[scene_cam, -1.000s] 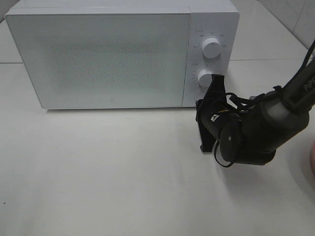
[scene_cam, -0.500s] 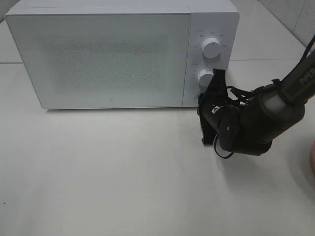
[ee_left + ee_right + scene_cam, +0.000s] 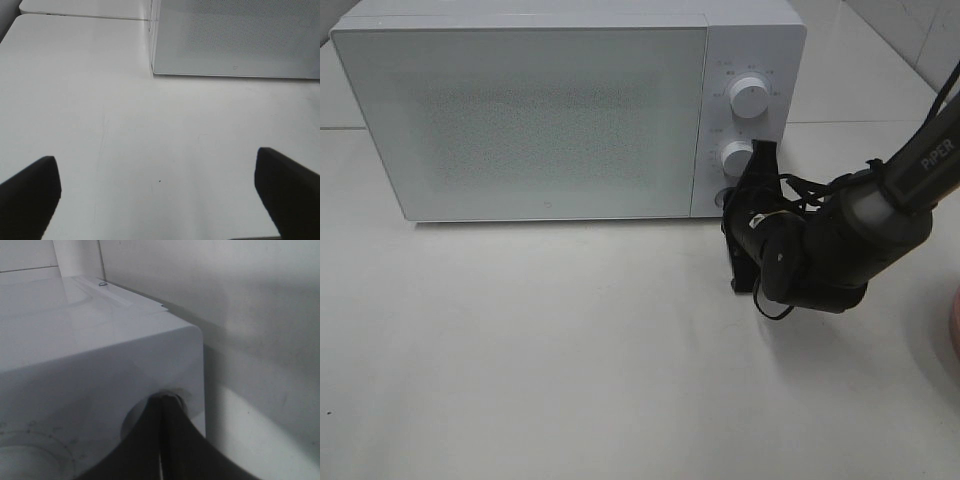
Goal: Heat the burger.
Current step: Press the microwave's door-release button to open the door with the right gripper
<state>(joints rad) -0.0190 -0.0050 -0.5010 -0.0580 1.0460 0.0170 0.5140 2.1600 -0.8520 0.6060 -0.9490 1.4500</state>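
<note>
- Exterior high: black right gripper (image 3: pixel 732 208), clamped shut and empty, touching the boxy white microwave (image 3: pixel 520 110) straight ahead of its tips, with a round white knob (image 3: pixel 735 158) just above.
- Left wrist: black left gripper (image 3: pixel 155 165) hovering spread wide, gripping nothing, microwave door ahead.
- Right wrist: closed tips meeting a round button (image 3: pixel 176 393).
- Burger's place: cannot tell.

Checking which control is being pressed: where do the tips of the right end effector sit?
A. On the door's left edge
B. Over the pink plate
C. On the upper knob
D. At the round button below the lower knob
D: the right wrist view shows the shut right end effector meeting the round button at the bottom corner of the microwave panel, under the lower knob.
</note>
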